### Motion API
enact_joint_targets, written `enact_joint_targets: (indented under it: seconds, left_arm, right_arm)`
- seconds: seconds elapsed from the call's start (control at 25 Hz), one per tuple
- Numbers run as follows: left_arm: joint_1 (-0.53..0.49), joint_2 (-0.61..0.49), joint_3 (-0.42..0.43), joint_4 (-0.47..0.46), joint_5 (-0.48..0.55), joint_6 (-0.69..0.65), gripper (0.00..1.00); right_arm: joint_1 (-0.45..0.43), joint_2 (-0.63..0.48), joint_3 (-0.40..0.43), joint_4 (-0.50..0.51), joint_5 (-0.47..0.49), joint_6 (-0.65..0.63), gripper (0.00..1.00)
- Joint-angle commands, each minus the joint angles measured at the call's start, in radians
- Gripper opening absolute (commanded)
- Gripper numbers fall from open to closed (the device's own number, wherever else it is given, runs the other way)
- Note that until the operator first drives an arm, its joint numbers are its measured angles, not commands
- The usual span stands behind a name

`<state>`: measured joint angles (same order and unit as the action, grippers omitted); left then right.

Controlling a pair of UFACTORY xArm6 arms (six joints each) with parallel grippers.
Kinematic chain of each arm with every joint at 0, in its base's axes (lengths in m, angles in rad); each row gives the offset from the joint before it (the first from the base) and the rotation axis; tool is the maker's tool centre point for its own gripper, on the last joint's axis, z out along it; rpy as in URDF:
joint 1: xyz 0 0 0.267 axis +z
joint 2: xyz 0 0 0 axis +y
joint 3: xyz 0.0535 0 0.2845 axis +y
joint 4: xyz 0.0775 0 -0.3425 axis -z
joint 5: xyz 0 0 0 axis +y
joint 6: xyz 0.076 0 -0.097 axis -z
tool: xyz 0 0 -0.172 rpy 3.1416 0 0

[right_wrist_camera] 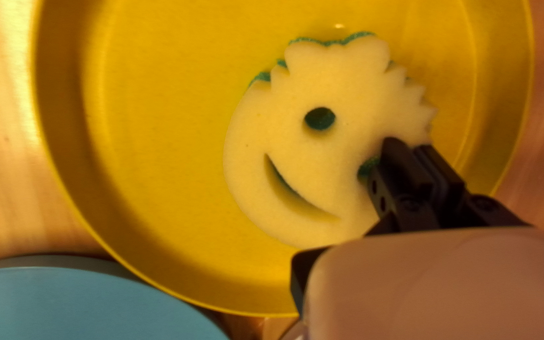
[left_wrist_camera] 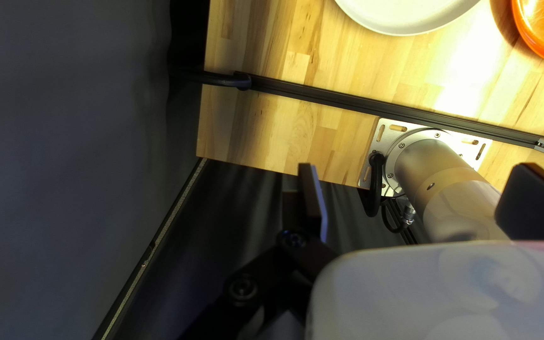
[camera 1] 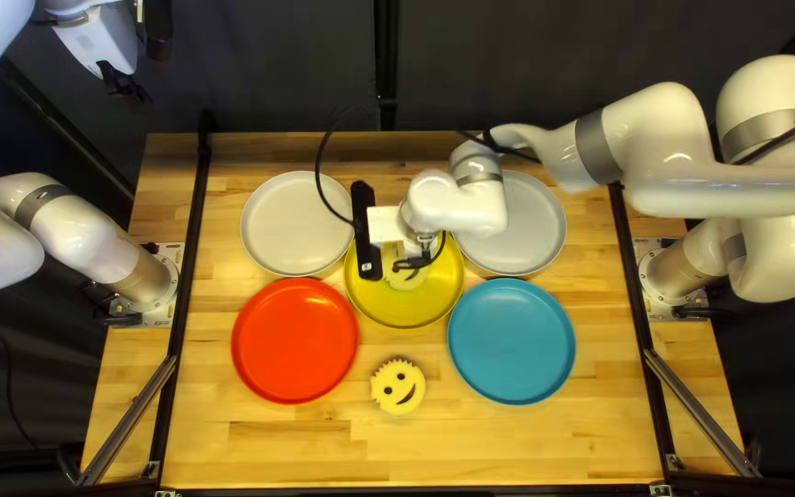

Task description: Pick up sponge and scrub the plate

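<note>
In the top left view my right gripper [camera 1: 416, 261] is over the yellow plate [camera 1: 404, 317], which holds a pale yellow smiley sponge [camera 1: 405, 279] partly hidden by the arm. The right wrist view shows that sponge [right_wrist_camera: 335, 157], green beneath, lying in the yellow plate [right_wrist_camera: 152, 126]. There my right gripper [right_wrist_camera: 413, 154] has its fingers together over one edge of the sponge, nothing seen between them. Another smiley sponge [camera 1: 397, 387] lies on the wood. My left gripper [camera 1: 124, 85] hangs beyond the far left corner; in its wrist view the gripper [left_wrist_camera: 418, 189] stands wide and empty.
Around the yellow plate are a red plate [camera 1: 294, 340], a blue plate [camera 1: 511, 340], a white plate [camera 1: 296, 224] and a grey-white plate [camera 1: 531, 225] partly behind my right arm. Black rails [camera 1: 189, 267] run along both sides of the wooden table [camera 1: 499, 451].
</note>
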<state>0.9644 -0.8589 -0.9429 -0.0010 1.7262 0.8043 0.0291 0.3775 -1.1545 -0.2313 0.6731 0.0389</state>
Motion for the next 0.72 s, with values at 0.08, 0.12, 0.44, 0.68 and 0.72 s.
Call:
enact_joint_targets:
  seconds: [0.08, 0.12, 0.44, 0.68, 0.72]
  left_arm:
    - [0.0, 0.0, 0.0, 0.0, 0.0, 0.0, 1.0]
    - [0.0, 0.0, 0.0, 0.0, 0.0, 0.0, 1.0]
    - [0.0, 0.0, 0.0, 0.0, 0.0, 0.0, 1.0]
    - [0.0, 0.0, 0.0, 0.0, 0.0, 0.0, 1.0]
    - [0.0, 0.0, 0.0, 0.0, 0.0, 0.0, 1.0]
  right_arm:
    - [0.02, 0.022, -0.026, -0.01, 0.006, 0.005, 0.0]
    - [0.02, 0.025, -0.029, -0.009, 0.007, 0.003, 0.0]
    - [-0.098, 0.121, -0.114, 0.05, 0.01, -0.138, 0.0]
    - [-0.144, 0.143, -0.171, 0.074, 0.057, -0.179, 0.0]
    - [-0.148, 0.145, -0.178, 0.076, 0.063, -0.182, 0.0]
